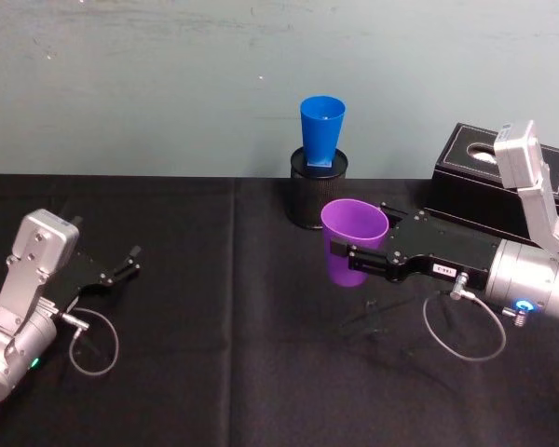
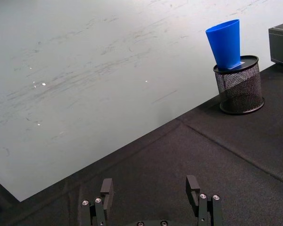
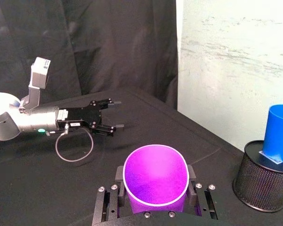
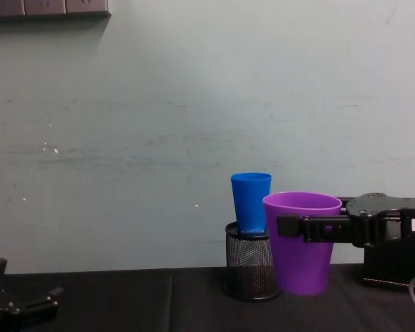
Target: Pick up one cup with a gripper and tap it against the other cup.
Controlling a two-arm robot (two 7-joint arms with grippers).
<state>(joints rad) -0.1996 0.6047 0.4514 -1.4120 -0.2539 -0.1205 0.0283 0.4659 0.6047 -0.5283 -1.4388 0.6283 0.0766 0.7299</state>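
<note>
Purple cup [image 1: 354,233], clamped upright in the right end effector [image 1: 347,257] mid-frame; blue cup [image 1: 321,130] stands just up-left of it. Left end effector [image 1: 130,263] open, lower left.

The purple cup [image 1: 354,228] and blue cup [image 1: 322,126] look smooth plastic, the holder [image 1: 312,200] metal mesh, the tablecloth [image 1: 214,307] matt cloth.

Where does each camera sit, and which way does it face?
Head: high, looking down on table; left claw open, right claw gripping purple cup.
Chest: low, facing the wall; right claw at right edge.
Left wrist: faces blue cup past own open claw.
Right wrist: looks over purple cup toward left claw.
Shared: both wrists see blue cup.
</note>
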